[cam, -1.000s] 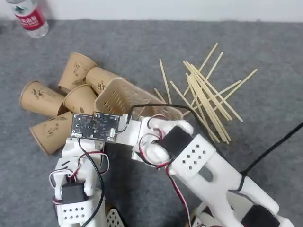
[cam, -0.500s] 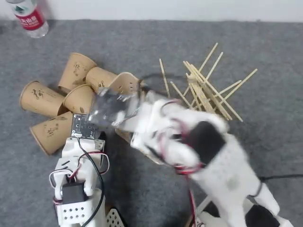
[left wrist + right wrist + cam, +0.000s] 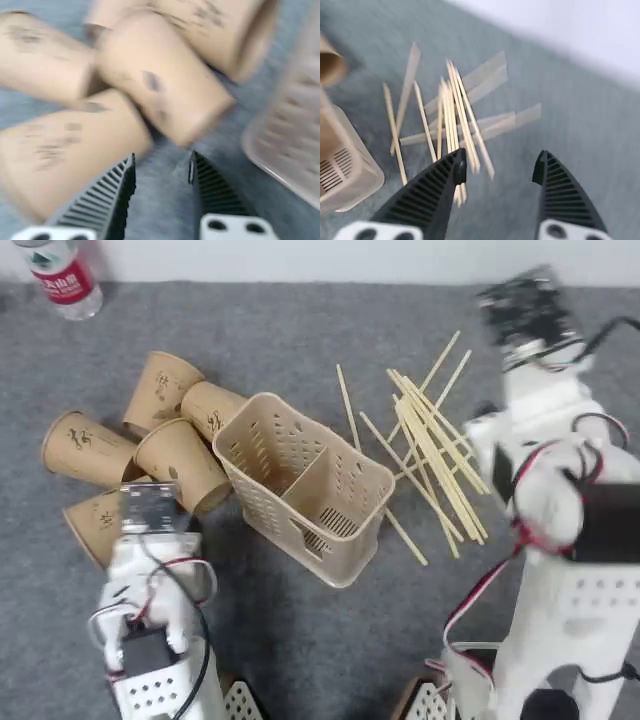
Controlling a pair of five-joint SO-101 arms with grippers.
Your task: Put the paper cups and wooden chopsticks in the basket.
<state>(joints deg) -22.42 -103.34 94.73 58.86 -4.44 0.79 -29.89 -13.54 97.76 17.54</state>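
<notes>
Several brown paper cups [image 3: 175,453] lie on their sides in a heap left of the beige slotted basket [image 3: 268,508]. Nothing shows inside the basket's two compartments. Wooden chopsticks [image 3: 432,435] lie scattered to its right. My left arm [image 3: 150,575] stands at the front left. Its gripper [image 3: 162,172] is open just short of the cups [image 3: 160,95], nothing between the fingers, the basket [image 3: 290,130] beside it. My right arm [image 3: 555,500] stands raised at the right. Its gripper [image 3: 501,162] hangs open above the chopsticks [image 3: 452,112], with the basket corner [image 3: 345,170] off to one side.
A plastic bottle [image 3: 60,275] with a red label lies at the far left corner. Grey carpet [image 3: 300,340] covers the table. A white wall edge runs along the back. The carpet in front of the basket is bare.
My right arm has swung off the basket, over to the right, and now stands raised beside the chopsticks. My left arm has shifted left, nearer the cups.
</notes>
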